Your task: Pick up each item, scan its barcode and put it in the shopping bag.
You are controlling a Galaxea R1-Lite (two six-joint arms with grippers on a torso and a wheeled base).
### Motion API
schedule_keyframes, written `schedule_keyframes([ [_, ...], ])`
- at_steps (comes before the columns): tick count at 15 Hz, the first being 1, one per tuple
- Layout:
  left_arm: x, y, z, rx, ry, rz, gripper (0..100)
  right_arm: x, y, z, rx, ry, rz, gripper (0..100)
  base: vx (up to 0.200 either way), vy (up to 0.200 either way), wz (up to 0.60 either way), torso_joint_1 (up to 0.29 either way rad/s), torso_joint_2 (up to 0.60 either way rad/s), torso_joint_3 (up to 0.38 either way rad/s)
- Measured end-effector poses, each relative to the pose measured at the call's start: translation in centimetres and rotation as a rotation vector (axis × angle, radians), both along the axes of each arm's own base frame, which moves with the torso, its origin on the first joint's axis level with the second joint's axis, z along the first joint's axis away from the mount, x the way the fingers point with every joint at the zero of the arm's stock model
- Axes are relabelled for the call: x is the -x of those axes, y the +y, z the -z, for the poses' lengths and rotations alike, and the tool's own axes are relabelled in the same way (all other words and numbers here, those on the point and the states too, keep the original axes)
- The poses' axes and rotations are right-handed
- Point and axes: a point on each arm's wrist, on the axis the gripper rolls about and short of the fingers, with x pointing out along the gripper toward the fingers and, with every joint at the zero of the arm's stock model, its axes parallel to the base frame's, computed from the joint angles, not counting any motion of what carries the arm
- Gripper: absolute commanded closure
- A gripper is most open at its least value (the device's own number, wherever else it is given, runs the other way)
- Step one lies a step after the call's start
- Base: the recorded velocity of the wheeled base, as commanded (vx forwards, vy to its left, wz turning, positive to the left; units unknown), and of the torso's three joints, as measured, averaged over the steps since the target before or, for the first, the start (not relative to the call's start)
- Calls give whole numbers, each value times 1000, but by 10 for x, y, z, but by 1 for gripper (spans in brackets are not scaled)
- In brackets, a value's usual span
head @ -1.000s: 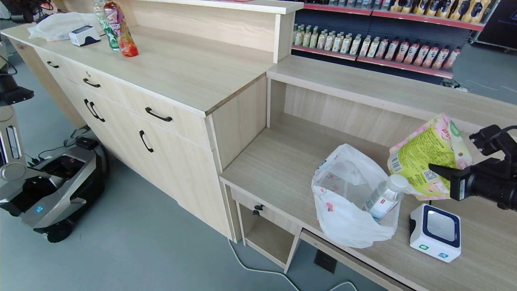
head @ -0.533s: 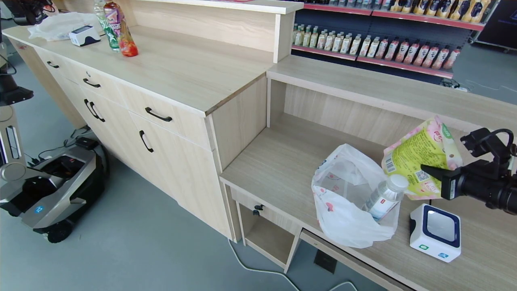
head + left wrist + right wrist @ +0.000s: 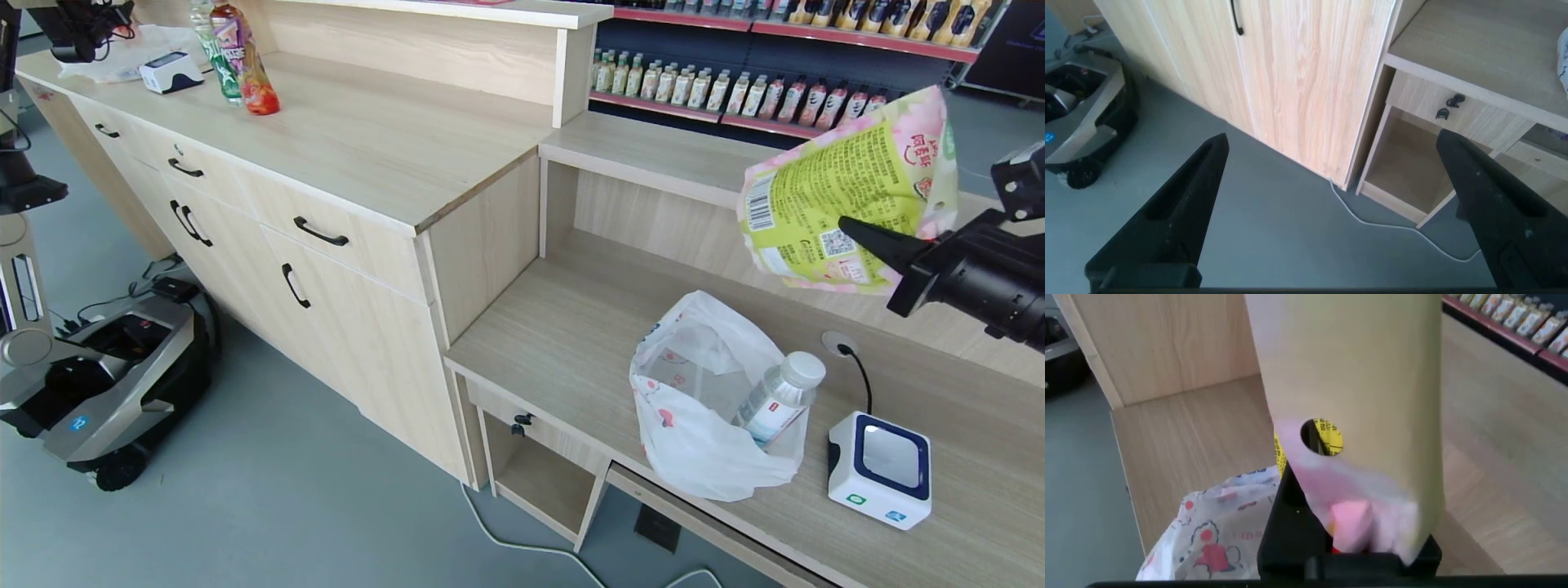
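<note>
Right gripper (image 3: 857,229) pinches pouch (image 3: 849,180), held tilted high above counter (image 3: 571,327), barcode face showing in head view. Bag (image 3: 694,433) sits open on counter below, bottle (image 3: 780,396) leaning inside it. Scanner (image 3: 880,469) stands just beside bag, window up. Left gripper (image 3: 1331,143): fingers spread wide, nothing between them, over floor (image 3: 1290,220) near cabinet (image 3: 1306,73).
</note>
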Motion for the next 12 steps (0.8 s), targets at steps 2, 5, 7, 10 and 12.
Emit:
schedule_keyframes([
  [2, 0, 0, 0, 0, 0, 1, 0, 4, 11, -10, -2, -15, -47, 100, 0, 0, 0, 0, 0, 0],
  [5, 0, 0, 0, 0, 0, 0, 0, 3, 18, 7, -2, 105, -73, 100, 0, 0, 0, 0, 0, 0],
  [7, 0, 0, 0, 0, 0, 1, 0, -2, 19, 18, 2, 135, -74, 100, 0, 0, 0, 0, 0, 0],
  [10, 0, 0, 0, 0, 0, 0, 0, -19, 4, 32, 0, 136, -16, 100, 0, 0, 0, 0, 0, 0],
  [12, 0, 0, 0, 0, 0, 0, 0, -33, -15, 41, -11, 149, 49, 100, 0, 0, 0, 0, 0, 0],
])
